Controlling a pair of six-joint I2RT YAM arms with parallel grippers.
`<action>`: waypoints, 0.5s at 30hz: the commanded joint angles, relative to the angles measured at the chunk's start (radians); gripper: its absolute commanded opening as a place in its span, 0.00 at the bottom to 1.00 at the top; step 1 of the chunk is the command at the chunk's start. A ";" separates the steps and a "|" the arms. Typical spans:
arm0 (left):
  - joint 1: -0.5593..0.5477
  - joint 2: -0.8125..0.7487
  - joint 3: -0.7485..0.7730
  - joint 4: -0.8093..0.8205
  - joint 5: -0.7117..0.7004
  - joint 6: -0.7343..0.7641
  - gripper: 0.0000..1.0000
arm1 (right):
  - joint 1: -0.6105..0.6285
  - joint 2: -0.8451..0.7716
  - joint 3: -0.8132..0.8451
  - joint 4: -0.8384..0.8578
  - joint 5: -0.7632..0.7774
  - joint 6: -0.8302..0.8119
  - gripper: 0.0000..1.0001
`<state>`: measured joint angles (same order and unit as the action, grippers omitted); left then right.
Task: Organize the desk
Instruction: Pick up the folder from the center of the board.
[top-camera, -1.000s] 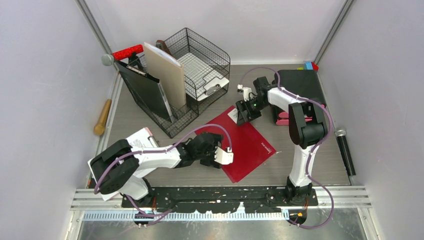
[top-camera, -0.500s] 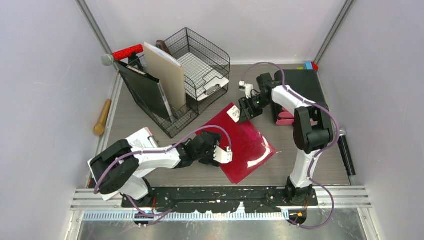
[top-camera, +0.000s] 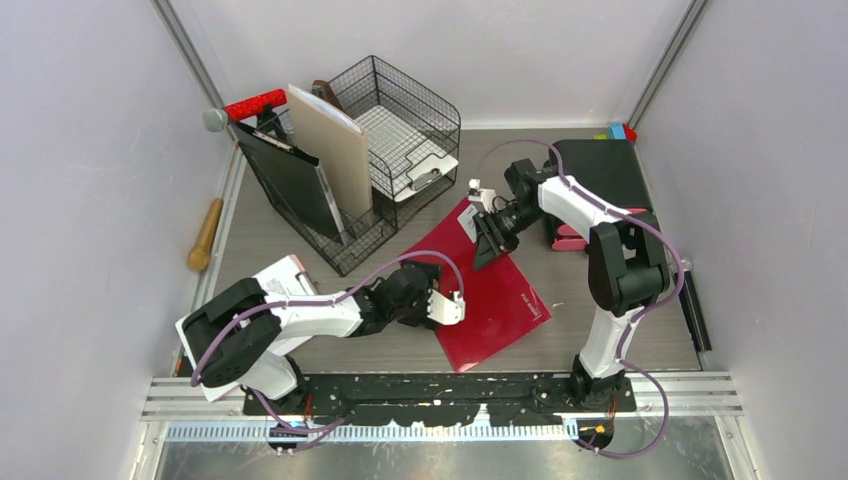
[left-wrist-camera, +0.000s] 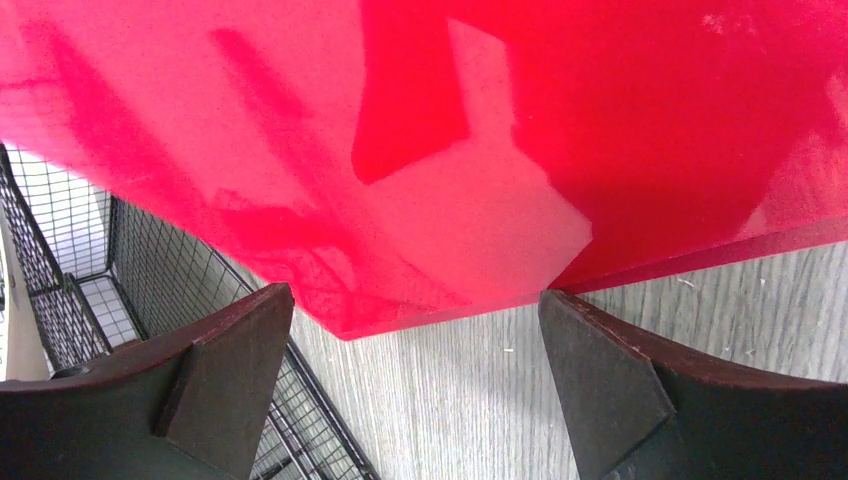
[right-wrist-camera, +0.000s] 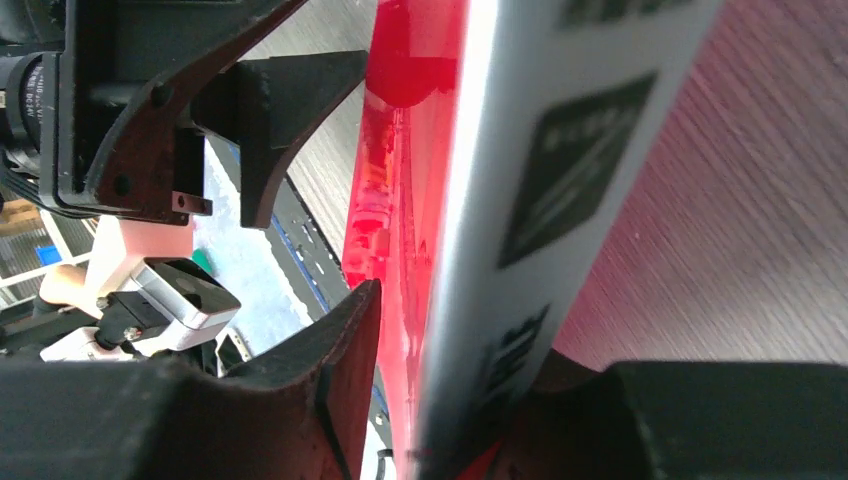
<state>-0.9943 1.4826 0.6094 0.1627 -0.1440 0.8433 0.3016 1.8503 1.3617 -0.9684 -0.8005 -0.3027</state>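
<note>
Right gripper (top-camera: 486, 240) is closing on the far corner of the red folder (top-camera: 500, 290), the corner with the white label. In the right wrist view the fingers sit on either side of the labelled edge, but that is not yet a firm pinch. The folder lies mid-counter (top-camera: 275, 230), between the two arms. Its far corner is raised and its near corner points at the rail.

Left gripper (left-wrist-camera: 410, 320) is at the folder's left edge with its fingers spread wide and nothing in them. From the left wrist view the red edge runs across just beyond the two fingertips, with grey wood grain showing beneath. It is lined up on the edge but has not closed on it.

The step in hand looks like a two-arm pick-up of the folder. The right arm is closing on its corner and the left arm is positioned to take the side. The likely destination is the mesh rack (top-camera: 400, 125) at the far left, or the upright holder (top-camera: 330, 215) beside it, which already holds boards. Which of the two it will be cannot be told.

Next, the left gripper would need to slide a little further over the edge and close. The right gripper would need to finish closing so the sheet does not sag or twist. The folder looks thin and glossy, so it may flex or slip if only one corner carries it.
</note>
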 joint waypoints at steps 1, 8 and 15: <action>0.003 0.047 -0.032 -0.023 0.008 -0.016 1.00 | 0.042 -0.012 -0.011 -0.101 -0.117 -0.011 0.39; 0.003 0.041 -0.027 -0.031 -0.001 -0.019 1.00 | 0.044 -0.029 0.029 -0.121 -0.052 -0.012 0.32; 0.004 0.011 -0.006 -0.061 -0.017 -0.048 1.00 | 0.042 -0.070 0.081 -0.159 0.074 -0.029 0.25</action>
<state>-0.9947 1.4818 0.6090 0.1650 -0.1612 0.8360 0.3218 1.8477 1.4021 -1.0546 -0.7864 -0.3107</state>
